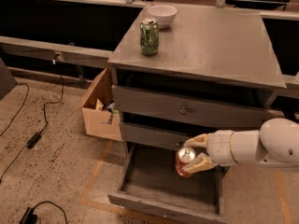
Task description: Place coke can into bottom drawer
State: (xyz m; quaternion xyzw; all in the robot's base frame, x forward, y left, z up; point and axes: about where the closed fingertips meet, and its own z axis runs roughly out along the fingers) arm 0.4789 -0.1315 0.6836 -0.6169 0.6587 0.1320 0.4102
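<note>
My gripper (191, 153) reaches in from the right and is shut on the coke can (184, 163), a small red-orange can with a silver top. It holds the can upright over the right side of the bottom drawer (140, 201), which is pulled open, a shallow grey tray with nothing in it. The can hangs just in front of the middle drawer (149, 134), above the tray floor.
A green can (149, 37) and a white bowl (161, 15) stand on the cabinet top (219, 45). The top drawer (187, 108) and middle drawer are closed. A cardboard box (100, 108) sits on the floor left of the cabinet. Cables (32, 139) lie on the floor at left.
</note>
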